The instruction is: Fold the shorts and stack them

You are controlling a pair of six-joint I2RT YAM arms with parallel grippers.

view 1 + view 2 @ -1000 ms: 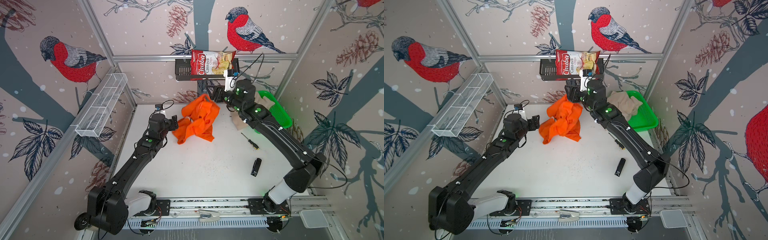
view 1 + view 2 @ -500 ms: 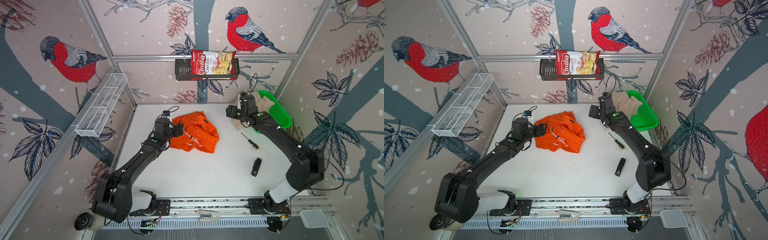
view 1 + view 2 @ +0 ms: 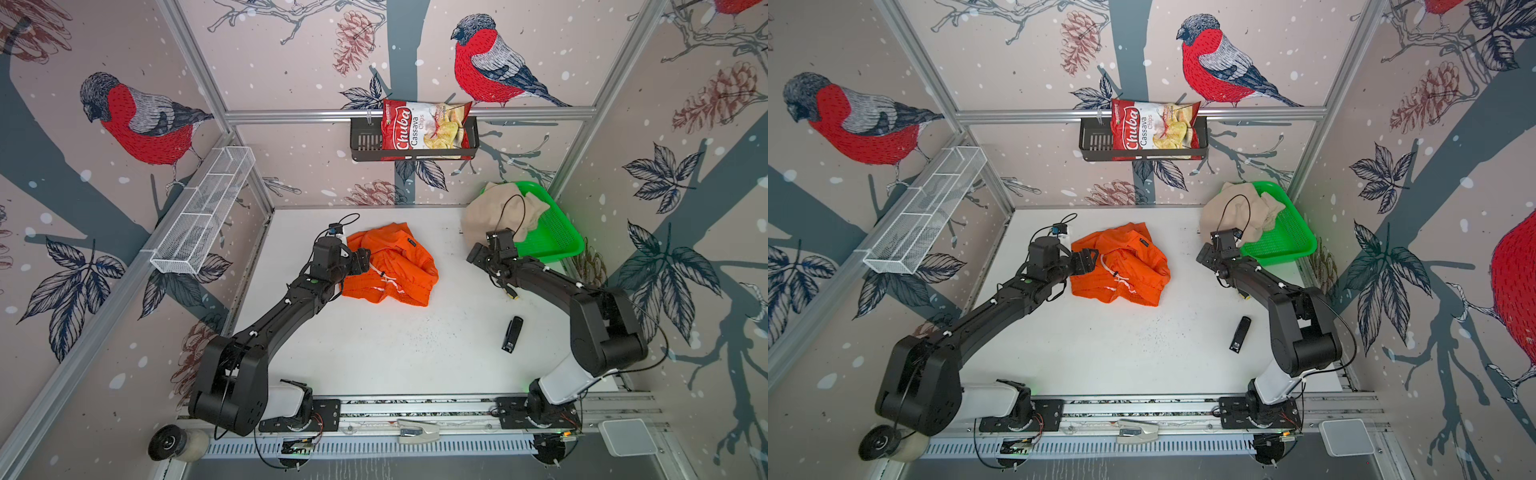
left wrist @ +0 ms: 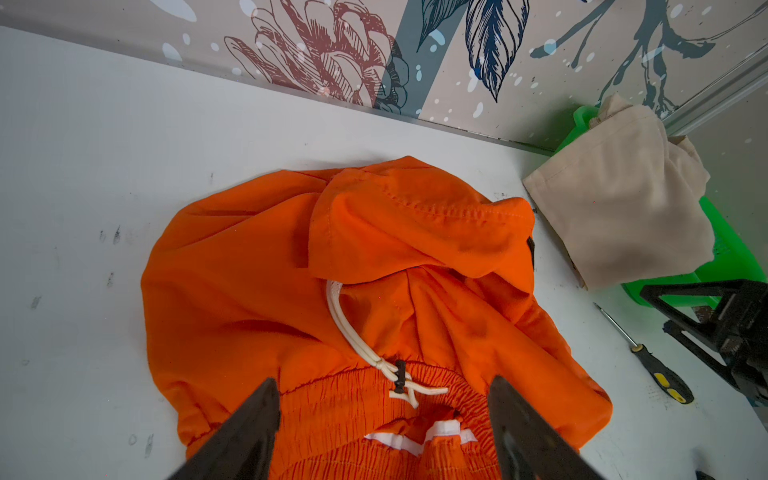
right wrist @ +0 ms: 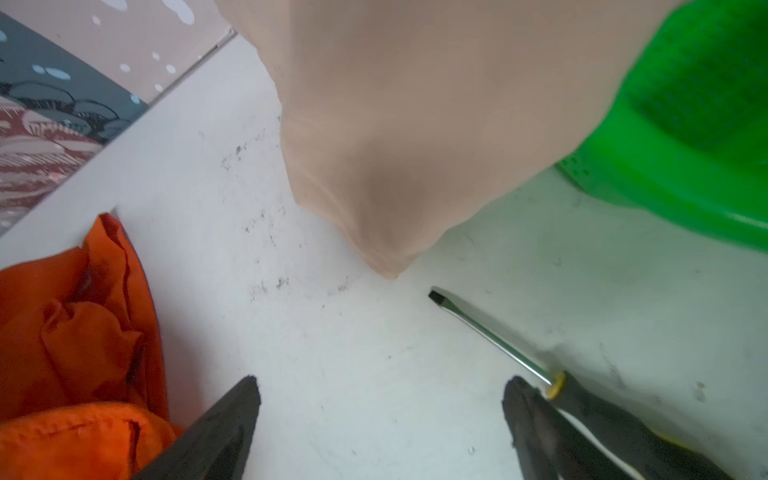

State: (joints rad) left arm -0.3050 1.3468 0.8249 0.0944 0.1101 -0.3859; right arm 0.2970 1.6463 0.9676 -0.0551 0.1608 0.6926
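Left gripper [image 4: 382,382] spread | orange shorts [image 3: 399,270] crumpled, smooth | beige shorts [image 3: 486,216] soft, draped

The orange cloth shorts [image 3: 390,266] lie mid-frame on the white surface [image 3: 374,353]; the beige cloth shorts [image 3: 478,220] overhang the green mesh basket [image 3: 552,237] at upper right.

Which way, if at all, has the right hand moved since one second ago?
Yes. The right hand pulled back from the black wall rack toward the front, now beside the green basket.
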